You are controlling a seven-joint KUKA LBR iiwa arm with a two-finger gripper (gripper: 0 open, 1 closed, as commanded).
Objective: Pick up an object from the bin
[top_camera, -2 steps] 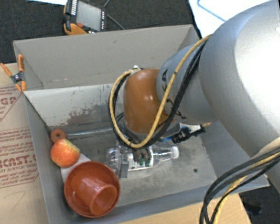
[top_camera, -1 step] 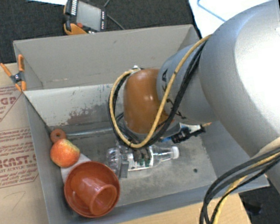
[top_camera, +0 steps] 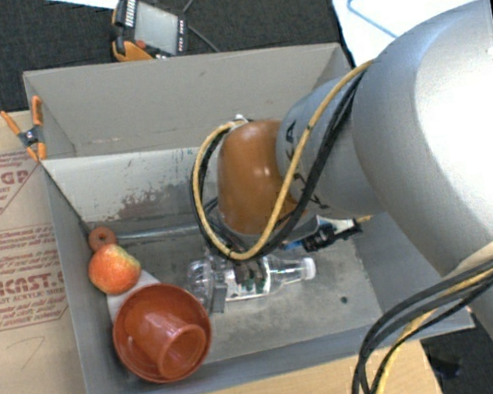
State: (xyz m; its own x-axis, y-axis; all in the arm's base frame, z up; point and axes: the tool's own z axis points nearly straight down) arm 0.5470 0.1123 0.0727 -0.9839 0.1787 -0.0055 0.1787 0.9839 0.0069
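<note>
My gripper (top_camera: 213,286) is down at the bin floor in the middle, under the arm's orange cover. It sits at the left end of a clear plastic bottle (top_camera: 278,276) that lies on its side with its white cap pointing right. Whether the bottle is held I cannot tell. A red plastic cup (top_camera: 161,332) lies in a round red bowl just left of the gripper, the bowl's open side up. Further left, a red and yellow apple (top_camera: 113,268) rests against the bin's left wall.
A small brown ring (top_camera: 101,236) lies above the apple. A pen-like thing with a blue part (top_camera: 328,235) lies right of the bottle, partly under the arm. A white sheet (top_camera: 145,279) shows between apple and bowl. The arm covers the bin's right side.
</note>
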